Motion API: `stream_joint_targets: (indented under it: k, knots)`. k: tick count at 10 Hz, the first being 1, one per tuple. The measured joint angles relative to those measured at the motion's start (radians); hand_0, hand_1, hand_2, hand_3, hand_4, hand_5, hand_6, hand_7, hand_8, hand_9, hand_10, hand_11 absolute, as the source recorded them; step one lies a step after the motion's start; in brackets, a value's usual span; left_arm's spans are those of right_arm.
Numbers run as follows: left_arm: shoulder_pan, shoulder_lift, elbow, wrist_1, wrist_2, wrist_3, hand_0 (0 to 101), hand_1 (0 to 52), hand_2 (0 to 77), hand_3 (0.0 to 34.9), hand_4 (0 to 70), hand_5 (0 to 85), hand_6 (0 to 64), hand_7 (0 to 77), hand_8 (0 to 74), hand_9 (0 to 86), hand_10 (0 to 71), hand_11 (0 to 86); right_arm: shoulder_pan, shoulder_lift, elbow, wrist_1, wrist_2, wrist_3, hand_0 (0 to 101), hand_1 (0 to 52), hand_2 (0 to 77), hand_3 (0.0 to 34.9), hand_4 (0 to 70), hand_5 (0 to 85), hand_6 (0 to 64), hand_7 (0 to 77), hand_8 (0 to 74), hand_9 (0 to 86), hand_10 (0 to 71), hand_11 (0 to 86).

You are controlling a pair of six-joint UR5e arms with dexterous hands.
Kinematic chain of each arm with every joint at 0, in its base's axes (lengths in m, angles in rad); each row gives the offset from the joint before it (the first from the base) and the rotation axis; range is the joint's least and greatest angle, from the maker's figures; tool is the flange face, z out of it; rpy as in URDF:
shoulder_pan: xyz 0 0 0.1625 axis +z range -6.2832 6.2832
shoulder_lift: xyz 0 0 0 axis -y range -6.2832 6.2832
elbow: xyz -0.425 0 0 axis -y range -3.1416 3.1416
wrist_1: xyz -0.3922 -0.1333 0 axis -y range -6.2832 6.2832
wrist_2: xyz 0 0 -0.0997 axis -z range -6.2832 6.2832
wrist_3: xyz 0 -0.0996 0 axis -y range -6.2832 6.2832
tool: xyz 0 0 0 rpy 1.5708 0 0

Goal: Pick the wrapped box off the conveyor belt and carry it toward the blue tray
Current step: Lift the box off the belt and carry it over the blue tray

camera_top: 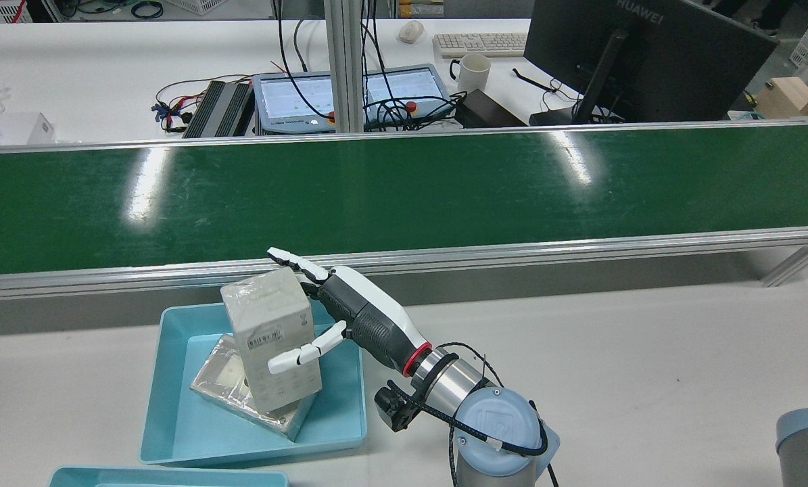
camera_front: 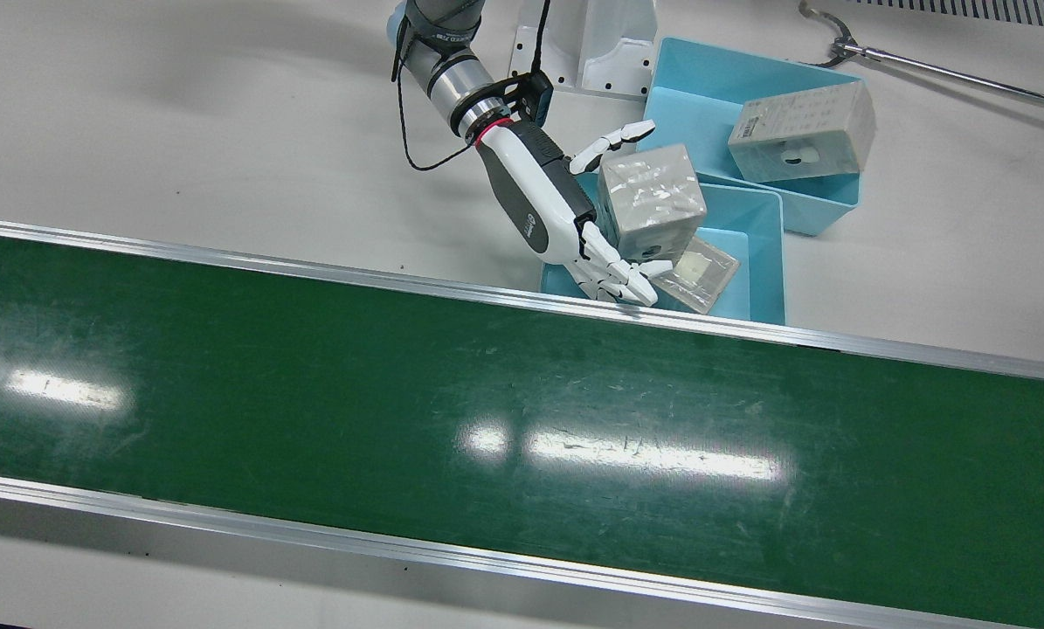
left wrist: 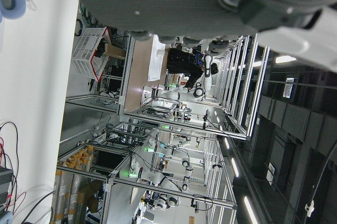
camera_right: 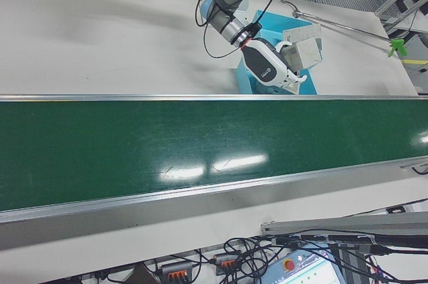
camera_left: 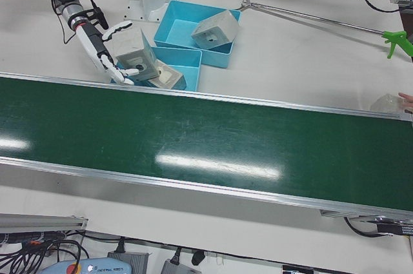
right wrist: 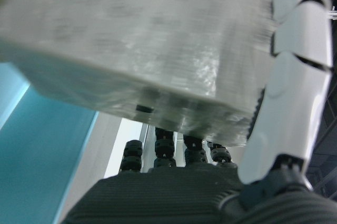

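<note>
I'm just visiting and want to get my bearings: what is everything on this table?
green conveyor belt: one, green, running across the table, nothing on it.
near blue plastic tray: one, beside the belt.
far blue plastic tray: one, behind the near one.
held grey wrapped box: one, above the near tray.
flat wrapped box: one, lying in the near tray.
tilted grey wrapped box: one, in the far tray.
metal reaching rod: one, green handle, on the white table.
right hand: white and black, gripping the held box.

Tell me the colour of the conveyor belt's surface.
Dark green conveyor belt, with glare streaks; clearest in the front view.
</note>
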Motion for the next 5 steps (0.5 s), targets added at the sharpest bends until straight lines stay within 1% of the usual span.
stream_joint_targets:
  k: [1,2,3,4,5]
  knots:
    - [0.000,0.000,0.000,0.000,0.000,0.000,0,0.0,1.1,0.0,0.0,0.5,0.5,0.5,0.5,0.5,0.5,0.5,0.000,-0.002,0.005,0.000,-0.011,0.019,42,1.6,8.7,10.9,0.5,4.9,7.1,19.6,4.9,14.2,0.0,1.6]
    - [0.000,0.000,0.000,0.000,0.000,0.000,0,0.0,1.1,0.0,0.0,1.1,0.0,0.5,0.5,0.5,0.5,0.5,0.000,-0.003,0.017,0.000,-0.019,0.032,42,3.8,2.2,12.7,0.5,4.4,0.0,7.6,5.5,11.4,0.0,1.1]
    - [0.000,0.000,0.000,0.000,0.000,0.000,0,0.0,0.5,0.0,0.0,1.1,0.5,0.5,0.5,0.5,0.5,0.5,0.003,-0.003,0.041,0.000,-0.022,0.039,42,4.4,2.2,13.4,0.5,2.2,0.0,0.5,3.3,10.9,0.0,1.1]
    - [0.000,0.000,0.000,0.000,0.000,0.000,0,0.0,0.5,0.0,0.0,1.1,0.5,0.5,0.5,0.5,0.5,0.5,0.011,-0.004,0.076,0.000,-0.024,0.042,42,4.4,1.6,13.9,2.7,0.5,0.0,6.5,2.2,1.1,0.0,3.3]
    - [0.000,0.000,0.000,0.000,0.000,0.000,0,0.0,0.5,0.0,0.0,1.1,0.5,0.5,0.5,0.5,0.5,0.5,0.026,-0.004,0.127,0.000,-0.023,0.044,42,4.4,1.6,13.9,2.7,0.5,0.0,6.5,2.2,1.1,0.0,3.3]
